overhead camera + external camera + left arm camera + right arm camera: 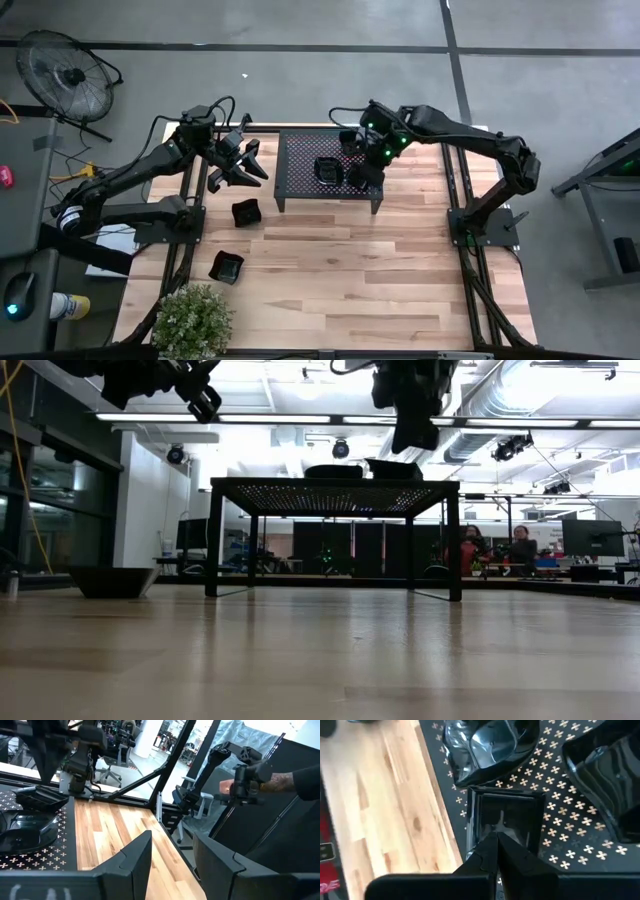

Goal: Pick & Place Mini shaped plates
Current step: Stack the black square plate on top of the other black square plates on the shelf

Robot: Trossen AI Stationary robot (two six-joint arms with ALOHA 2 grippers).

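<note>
Plates are sitting in two places from overhead: two square mini plates (245,212) (226,267) are lying on the wooden table (340,270) left of the perforated rack (300,160), and a rounded plate (328,171) is resting on the rack. My left gripper (246,164) is hovering beside the rack's left edge, my right gripper (362,176) over its right end.

Low down, the rack (335,492) is standing on its legs.

Past my left wrist, my fingers (136,857) are standing apart, gripping nothing.

Past my right wrist, my fingers (496,846) are pressing together, tips just above a square plate (505,815) on the rack.
</note>
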